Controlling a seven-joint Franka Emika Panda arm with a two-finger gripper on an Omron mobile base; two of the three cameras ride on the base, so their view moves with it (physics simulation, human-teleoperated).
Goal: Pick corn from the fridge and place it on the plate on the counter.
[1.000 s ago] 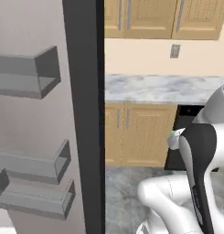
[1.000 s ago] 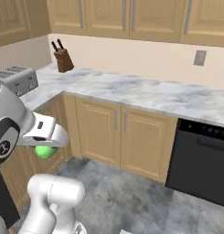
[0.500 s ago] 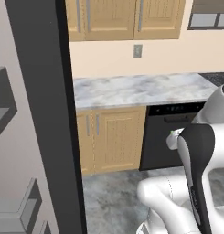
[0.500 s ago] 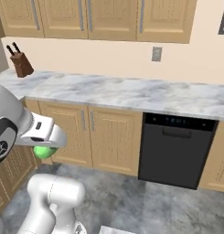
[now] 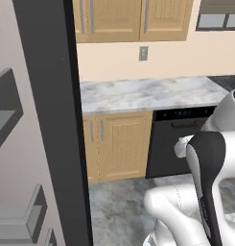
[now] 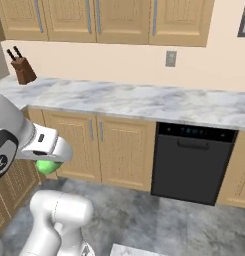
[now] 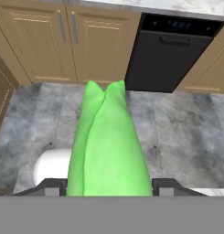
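Corn, the bright green husk-wrapped cob with tapered ends [image 7: 109,146], is clamped in the robot's dark two-finger gripper [image 7: 109,185], long axis running straight out toward 12 o'clock in the hand view. It's carried in front of the arm, higher than the white-grey marbled stone counter [image 6: 144,100], which sits up around 12 to 1 o'clock. Can't spot any plate yet, so I'd guess more driving first.

The dishwasher [image 6: 191,162] sits under the counter [image 6: 144,100], right of cabinet doors [image 6: 96,150], knife block [image 6: 23,70] seemingly far left.
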